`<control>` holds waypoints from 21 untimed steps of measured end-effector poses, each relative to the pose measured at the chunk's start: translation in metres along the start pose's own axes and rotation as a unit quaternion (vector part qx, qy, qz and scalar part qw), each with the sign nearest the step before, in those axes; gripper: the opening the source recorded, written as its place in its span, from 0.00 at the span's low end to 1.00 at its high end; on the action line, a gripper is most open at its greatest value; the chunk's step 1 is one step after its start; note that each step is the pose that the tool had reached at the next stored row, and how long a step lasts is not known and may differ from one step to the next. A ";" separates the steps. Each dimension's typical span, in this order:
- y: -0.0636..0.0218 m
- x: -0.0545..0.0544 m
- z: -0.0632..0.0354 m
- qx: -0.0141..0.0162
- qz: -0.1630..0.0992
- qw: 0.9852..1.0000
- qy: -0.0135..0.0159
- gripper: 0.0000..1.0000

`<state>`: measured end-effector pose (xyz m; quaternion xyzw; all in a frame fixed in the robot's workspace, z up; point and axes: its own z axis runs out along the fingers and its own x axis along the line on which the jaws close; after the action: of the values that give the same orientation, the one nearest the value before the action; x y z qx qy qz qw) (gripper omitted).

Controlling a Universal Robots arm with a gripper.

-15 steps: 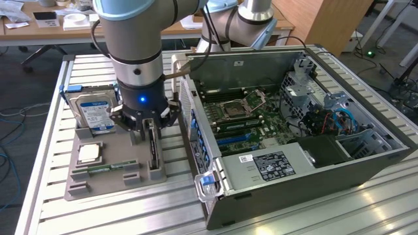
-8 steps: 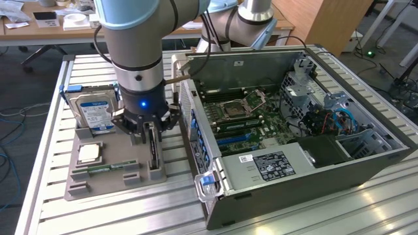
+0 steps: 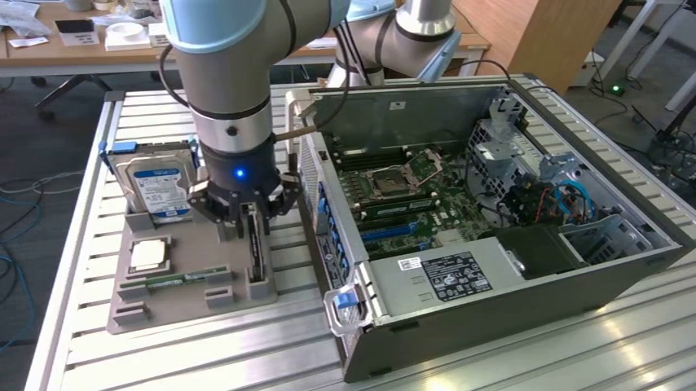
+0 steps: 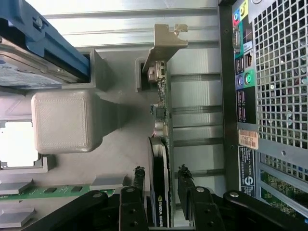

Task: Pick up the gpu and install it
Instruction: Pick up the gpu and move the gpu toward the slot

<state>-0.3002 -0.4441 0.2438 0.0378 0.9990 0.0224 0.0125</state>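
My claw straddles the upright gpu in its grey holder, fingers apart, not yet pinching it.

Gripper straddling upright gpu, narrow gaps either side, computer case wall close beside

No word or number reads clearly for you here.
- Blue-white label on the hard drive: print too small.
- Black label with white print on the power supply, white sticker beside it: neither legible.
- Rear of the computer case: orange sticker and black label with white marks, unreadable.
- Edge of the gpu: small green-and-white logo, lettering unclear.
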 end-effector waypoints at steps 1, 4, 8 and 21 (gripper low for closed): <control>0.0012 0.000 0.0010 0.000 0.000 1.000 0.000 0.42; 0.0041 0.000 0.0049 0.000 0.000 1.000 0.000 0.42; 0.0062 0.001 0.0094 0.000 0.000 1.000 0.000 0.42; 0.0065 0.001 0.0150 0.000 0.000 1.000 0.000 0.42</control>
<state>-0.3002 -0.4369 0.2291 0.0378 0.9990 0.0224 0.0125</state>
